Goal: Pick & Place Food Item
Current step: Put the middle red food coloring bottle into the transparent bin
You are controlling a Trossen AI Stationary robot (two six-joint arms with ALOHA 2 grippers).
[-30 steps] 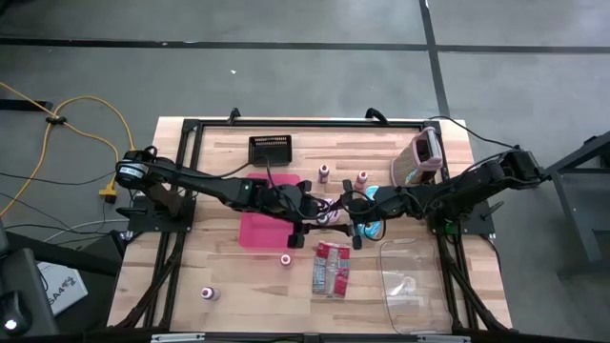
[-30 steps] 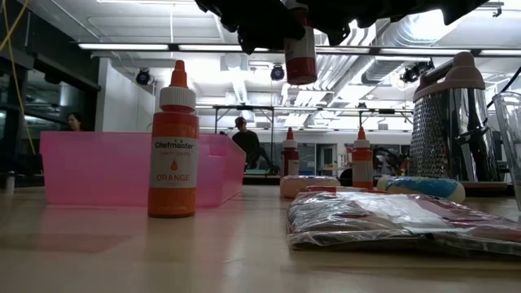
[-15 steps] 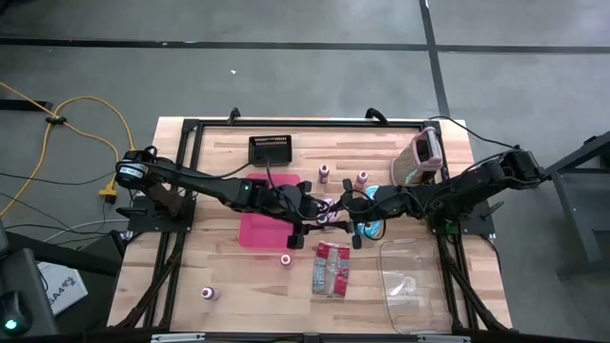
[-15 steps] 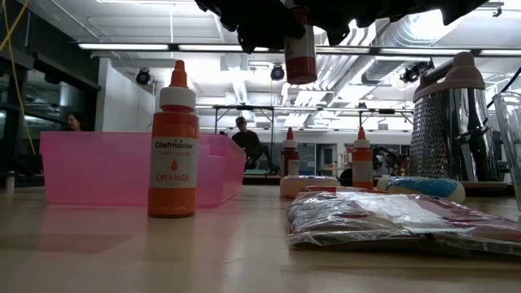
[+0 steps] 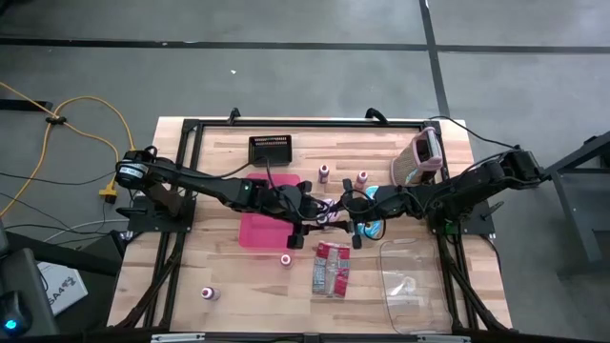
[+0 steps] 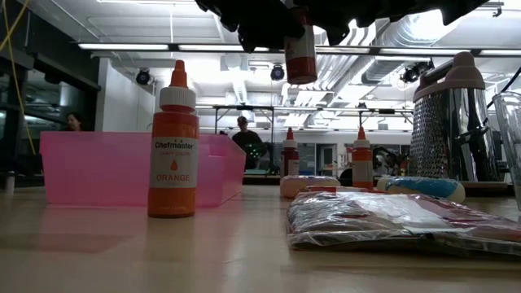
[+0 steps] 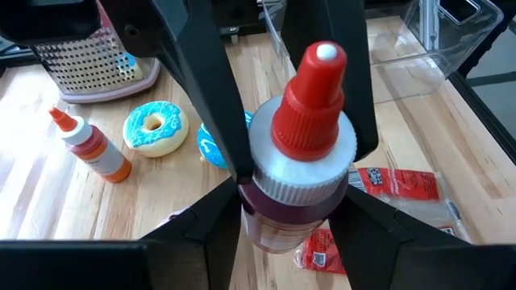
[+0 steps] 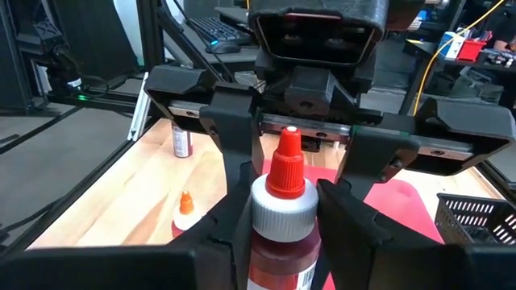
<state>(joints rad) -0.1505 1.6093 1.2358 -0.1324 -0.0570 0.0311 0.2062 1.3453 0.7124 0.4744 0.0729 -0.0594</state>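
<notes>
Above the table's middle, both grippers meet around a red-capped bottle (image 7: 302,173) held clear of the wood: the left gripper (image 7: 292,189) and the right gripper (image 8: 278,213) each have fingers pressed against its sides. Below it lie a pink tray (image 5: 259,231) and a wrapped packet (image 5: 330,268).

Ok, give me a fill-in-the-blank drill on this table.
The left claw and right claw meet at a raised bottle with a ___ cap. The Chefmaster bottle on the table reads ___. The tray behind it is ___. The donut has ___ icing.
Missing: red, orange, pink, blue.
</notes>
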